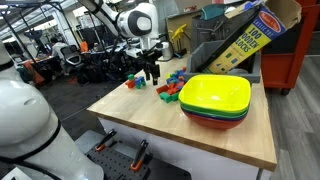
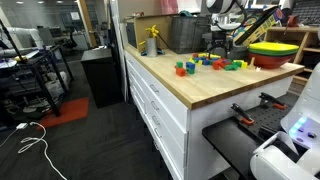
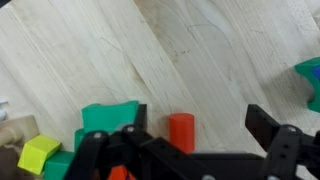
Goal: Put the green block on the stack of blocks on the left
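In the wrist view the gripper (image 3: 197, 122) is spread wide, its two dark fingers (image 3: 275, 135) released and holding nothing. A red block (image 3: 181, 130) lies on the wooden table (image 3: 170, 50) in the gap between them, touching neither finger.

The green block (image 3: 106, 116) lies outside that gap, just beside the red block toward the view's left edge. The nearer finger stands between the two and hides the green block's lower edge; whether it touches the block cannot be told. Further out from the red block on the same side sits a yellow-green block (image 3: 38, 152). On the red block's opposite side, past the other finger and well apart, a teal piece (image 3: 310, 82) shows at the frame's edge.

In both exterior views the gripper hangs low over the table among the blocks. The stack of blocks (image 1: 131, 81) (image 2: 183, 68) is a small group near it, and the loose jumble of blocks (image 1: 171, 90) (image 2: 220, 63) lies beside it. The stacked bowls (image 1: 215, 100) (image 2: 275, 52) stand well apart from the red block's area.
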